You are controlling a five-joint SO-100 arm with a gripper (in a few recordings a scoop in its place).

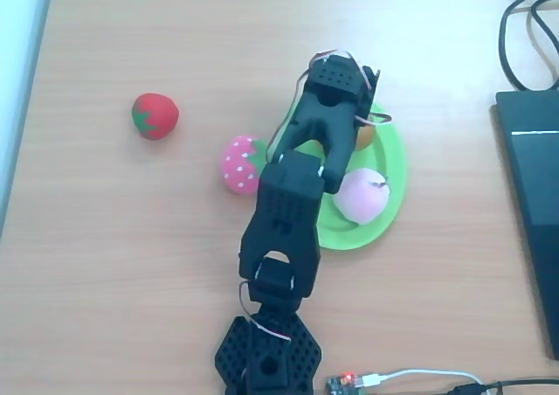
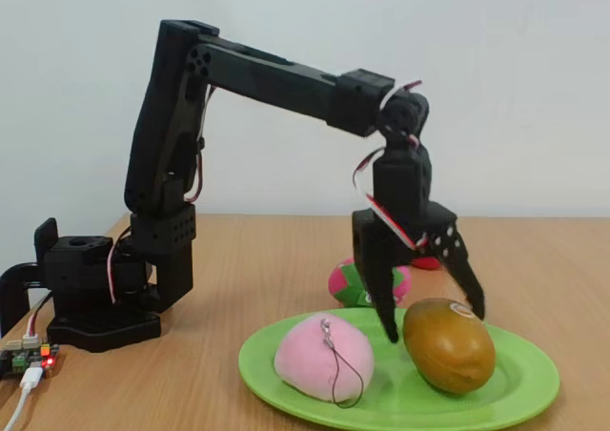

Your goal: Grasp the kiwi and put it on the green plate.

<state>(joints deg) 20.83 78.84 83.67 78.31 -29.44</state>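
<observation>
The kiwi (image 2: 448, 344) is seen resting on the green plate (image 2: 529, 391), at its right side in the fixed view, beside a pink peach (image 2: 322, 357) to its left. The tool (image 2: 434, 324) is spread wide directly above the kiwi — one finger (image 2: 383, 288) at its left edge, the other over its top right — and nothing is gripped. The kiwi's long axis is tilted down to the right. A withdrawal straight upward is judged the likely next move.
</observation>
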